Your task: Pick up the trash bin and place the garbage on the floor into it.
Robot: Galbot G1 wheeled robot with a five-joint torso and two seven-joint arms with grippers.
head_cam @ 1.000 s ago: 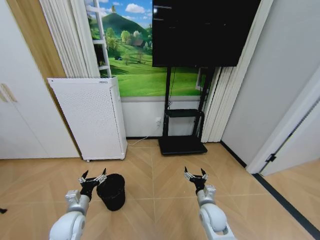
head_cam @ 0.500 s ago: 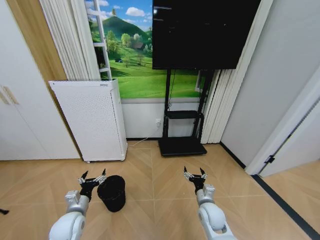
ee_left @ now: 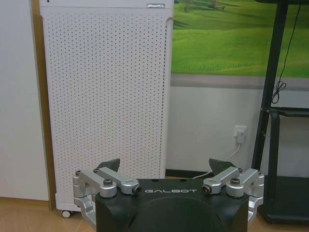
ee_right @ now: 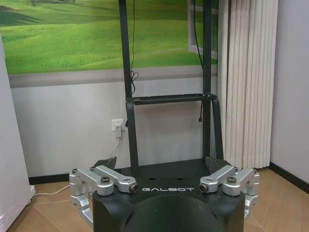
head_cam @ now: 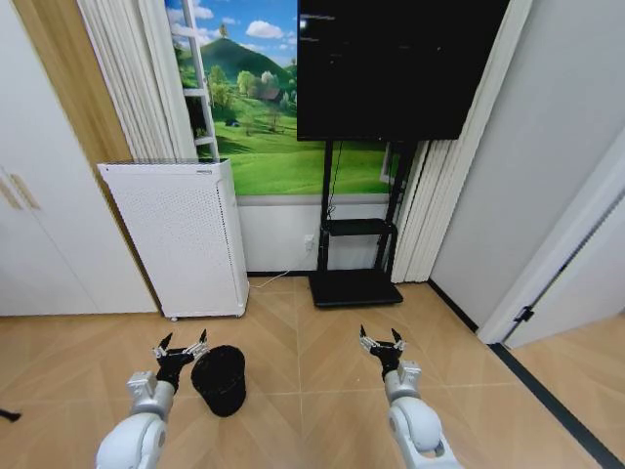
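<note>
The trash bin (head_cam: 219, 379), a small round black mesh basket, stands upright on the floor (head_cam: 303, 342) just in front of me. My left gripper (head_cam: 181, 348) hovers open right beside the bin's left rim, holding nothing; the left wrist view has its spread fingers (ee_left: 113, 164) facing the white purifier. My right gripper (head_cam: 381, 341) is open and empty over bare floor, well to the right of the bin, and in the right wrist view (ee_right: 164, 164) it faces the TV stand. The garbage is out of view.
A tall white perforated air purifier (head_cam: 181, 239) stands against the wall behind the bin. A black TV stand (head_cam: 356, 283) carrying a large screen (head_cam: 391, 63) is ahead. A dark border strip (head_cam: 557, 405) crosses the floor at the right, by a doorway.
The whole head view has shifted slightly, so the camera moved. Both arms keep the same pose, with grippers open. The bin stays in place.
</note>
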